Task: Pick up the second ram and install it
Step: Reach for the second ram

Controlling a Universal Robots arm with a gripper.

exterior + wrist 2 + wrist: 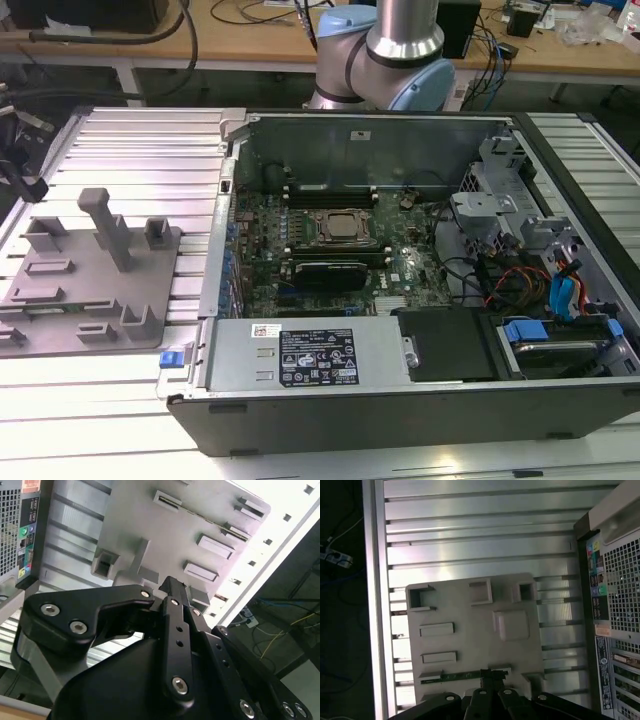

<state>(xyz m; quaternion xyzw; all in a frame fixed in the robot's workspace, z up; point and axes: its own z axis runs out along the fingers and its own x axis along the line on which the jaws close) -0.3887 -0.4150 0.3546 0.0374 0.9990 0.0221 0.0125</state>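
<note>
The second ram (pixel 460 676) is a thin green stick standing on edge in a slot of the grey plastic tray (pixel 470 615). It also shows as a narrow strip (pixel 210 521) in the second wrist view and as a faint green line (pixel 62 307) near the tray's front in the exterior view. My gripper (pixel 493 676) hangs well above the tray, over the stick's end. Its black fingers (pixel 172 587) are shut together with nothing between them.
The open computer case (pixel 400 400) lies at the exterior view's right of the tray, with the green motherboard (pixel 340 250) and its processor socket exposed. A tall post (pixel 105 225) rises from the tray. The ribbed aluminium table (pixel 480 540) carries both. The case's rear ports (pixel 615 595) face the tray.
</note>
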